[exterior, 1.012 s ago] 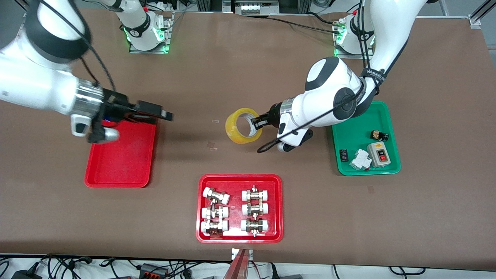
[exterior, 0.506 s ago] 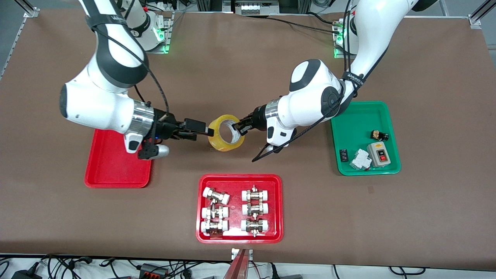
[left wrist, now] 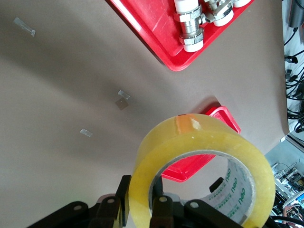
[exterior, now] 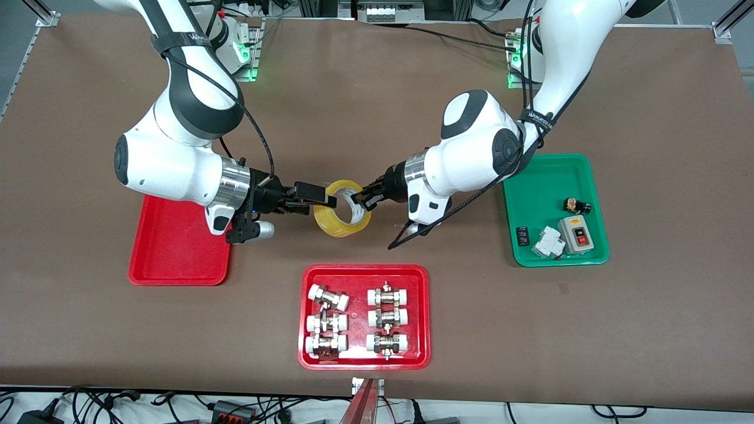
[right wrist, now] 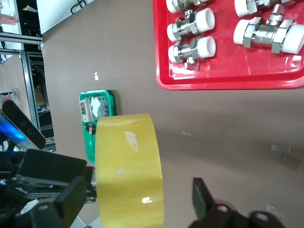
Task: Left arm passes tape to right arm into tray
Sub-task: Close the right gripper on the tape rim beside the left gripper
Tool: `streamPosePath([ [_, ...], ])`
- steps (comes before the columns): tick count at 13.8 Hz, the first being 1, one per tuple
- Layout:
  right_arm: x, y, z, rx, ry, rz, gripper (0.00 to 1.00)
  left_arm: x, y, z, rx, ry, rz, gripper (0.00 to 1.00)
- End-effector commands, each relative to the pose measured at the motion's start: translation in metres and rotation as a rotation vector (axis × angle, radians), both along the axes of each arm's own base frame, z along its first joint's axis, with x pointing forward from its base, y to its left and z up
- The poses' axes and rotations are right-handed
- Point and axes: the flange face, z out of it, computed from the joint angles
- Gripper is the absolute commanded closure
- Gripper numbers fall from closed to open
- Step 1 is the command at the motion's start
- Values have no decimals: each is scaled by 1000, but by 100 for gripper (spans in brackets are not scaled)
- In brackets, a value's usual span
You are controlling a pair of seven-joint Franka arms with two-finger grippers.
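At frame centre we see the translucent yellow packing tape roll (exterior: 342,216) held in the air over the brown table (exterior: 377,118), left gripper (exterior: 366,198) pinched on its wall. Right gripper (exterior: 321,202) reaches its rim, fingers spread, one finger (right wrist: 203,198) clear of the roll. Plain red rectangular plastic tray (exterior: 177,247) sits at mid-left, bare.

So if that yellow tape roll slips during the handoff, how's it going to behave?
The tape is a round hoop held in the air over the table by the left gripper clamped on its wall, so if dropped it would probably roll. Its glossy outer face looks slick for the open right gripper. The thick wound wall should stay stiff.
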Motion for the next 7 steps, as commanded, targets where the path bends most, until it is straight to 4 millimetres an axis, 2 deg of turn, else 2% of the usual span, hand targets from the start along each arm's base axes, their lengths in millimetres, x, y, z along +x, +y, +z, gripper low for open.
streamPosePath([
  [1,4,3,4,14,-43,26,57,6,-3,8,-29,-4,12,97],
  [3,4,4,4,15,-46,28,93,6,-3,8,-29,-4,12,95],
  [4,4,5,6,16,-49,30,100,6,-3,7,-30,-1,13,94],
  [7,6,6,13,23,-62,28,100,6,-3,7,-29,4,19,92],
])
